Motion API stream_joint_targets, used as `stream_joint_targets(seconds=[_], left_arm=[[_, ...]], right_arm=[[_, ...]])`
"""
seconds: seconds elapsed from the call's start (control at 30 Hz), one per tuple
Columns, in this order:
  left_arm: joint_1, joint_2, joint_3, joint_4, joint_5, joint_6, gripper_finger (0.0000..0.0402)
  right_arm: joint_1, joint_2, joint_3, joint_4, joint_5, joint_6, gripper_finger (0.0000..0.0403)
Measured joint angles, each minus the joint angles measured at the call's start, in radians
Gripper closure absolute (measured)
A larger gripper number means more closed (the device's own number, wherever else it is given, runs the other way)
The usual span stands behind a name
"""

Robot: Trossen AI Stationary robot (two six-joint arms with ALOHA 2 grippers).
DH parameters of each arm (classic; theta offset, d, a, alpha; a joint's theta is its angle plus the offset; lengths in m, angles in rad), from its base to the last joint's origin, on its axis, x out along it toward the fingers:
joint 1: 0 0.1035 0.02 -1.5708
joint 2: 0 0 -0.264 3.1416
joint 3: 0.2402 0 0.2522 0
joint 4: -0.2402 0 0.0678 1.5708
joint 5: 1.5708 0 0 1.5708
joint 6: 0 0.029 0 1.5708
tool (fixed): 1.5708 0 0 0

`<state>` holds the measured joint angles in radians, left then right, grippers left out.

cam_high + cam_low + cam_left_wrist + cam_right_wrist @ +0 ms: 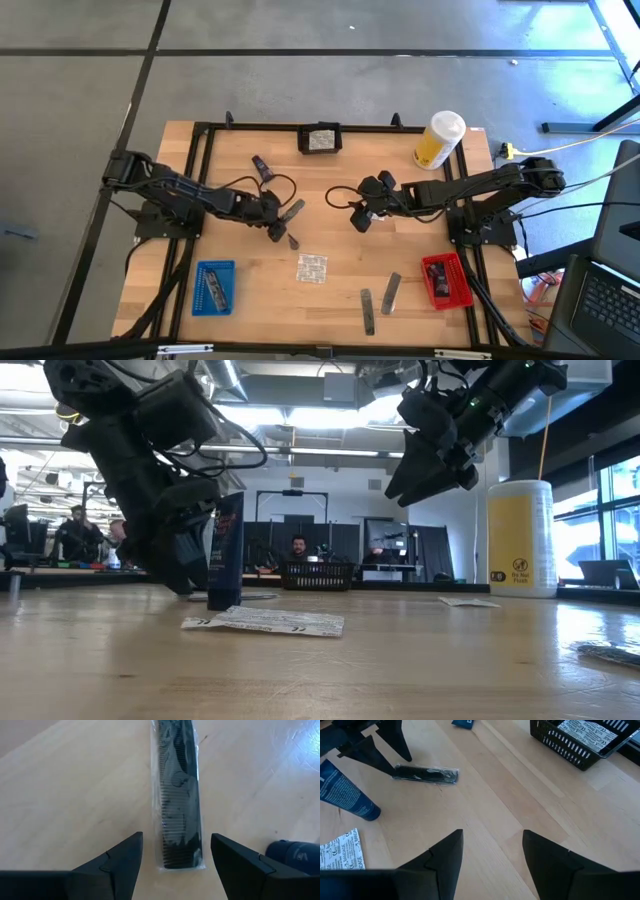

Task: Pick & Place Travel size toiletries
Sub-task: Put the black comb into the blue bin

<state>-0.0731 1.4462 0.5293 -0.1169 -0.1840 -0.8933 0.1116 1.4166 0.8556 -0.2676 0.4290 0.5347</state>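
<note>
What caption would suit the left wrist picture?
Left gripper, fingers open, poised on either side of a wrapped black comb on the wooden table.

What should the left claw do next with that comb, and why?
Probably drop straight down and close. The left claw is open, its fingers on either side of the wrapped comb, which lies flat on the table. The comb's end sits right in the gap, so little aiming seems needed.

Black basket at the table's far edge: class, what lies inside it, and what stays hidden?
The basket holds a silvery-white printed sachet, lying flat on top. Whether anything lies beneath that sachet cannot be seen, since it covers most of the basket's floor.
</note>
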Motion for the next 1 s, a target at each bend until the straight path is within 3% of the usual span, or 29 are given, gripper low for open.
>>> stream_joint_targets(seconds=[0.67, 1.0], left_arm=[[-0.08, 0.061, 0.001, -0.007, -0.108, -0.038, 0.0179], [-0.121, 0.064, 0.0, -0.016, -0.113, -0.032, 0.019]], right_arm=[[0.0, 0.0, 0.0, 0.003, 0.0, 0.001, 0.0195], [0.0, 0.0, 0.0, 0.003, -0.001, 0.001, 0.0195]])
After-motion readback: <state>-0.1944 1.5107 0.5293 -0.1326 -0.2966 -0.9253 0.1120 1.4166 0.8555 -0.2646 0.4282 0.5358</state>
